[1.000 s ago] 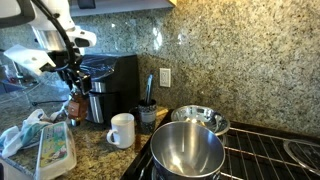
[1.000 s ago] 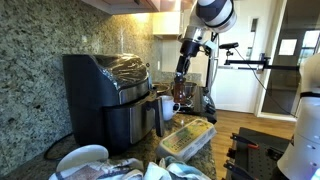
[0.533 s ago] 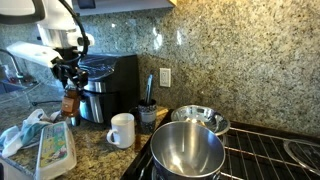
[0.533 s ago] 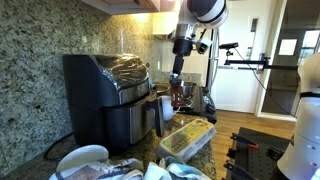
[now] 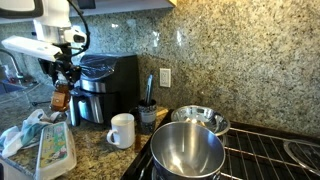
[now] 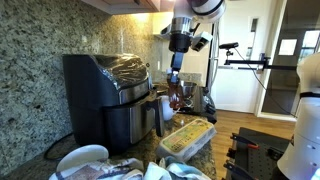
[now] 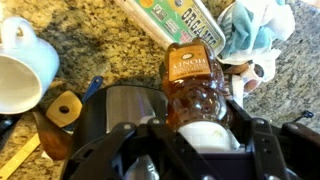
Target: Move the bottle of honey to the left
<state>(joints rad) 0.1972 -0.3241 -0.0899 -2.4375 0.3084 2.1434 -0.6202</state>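
The bottle of honey point(image 5: 60, 97) is amber-brown with a pale cap. My gripper point(image 5: 62, 80) is shut on its top and holds it in the air, left of the black appliance point(image 5: 108, 85). In the wrist view the bottle point(image 7: 196, 80) hangs between my jaws point(image 7: 205, 135), label facing out, its pale cap pinched between the fingers. In an exterior view the gripper point(image 6: 176, 76) hangs with the bottle point(image 6: 174, 82) under it, in front of the appliance point(image 6: 110, 95). The white mug point(image 5: 121, 131) stands on the counter to the right.
A clear lidded food container point(image 5: 54, 152) and crumpled cloth point(image 5: 22, 135) lie on the granite counter below the bottle. A steel pot point(image 5: 187, 150) and bowl point(image 5: 201, 120) sit near the stove grate. A dark utensil cup point(image 5: 147, 116) stands behind the mug.
My gripper has carried the bottle leftward and slightly upward, from in front of the black appliance to its left side, over the container.
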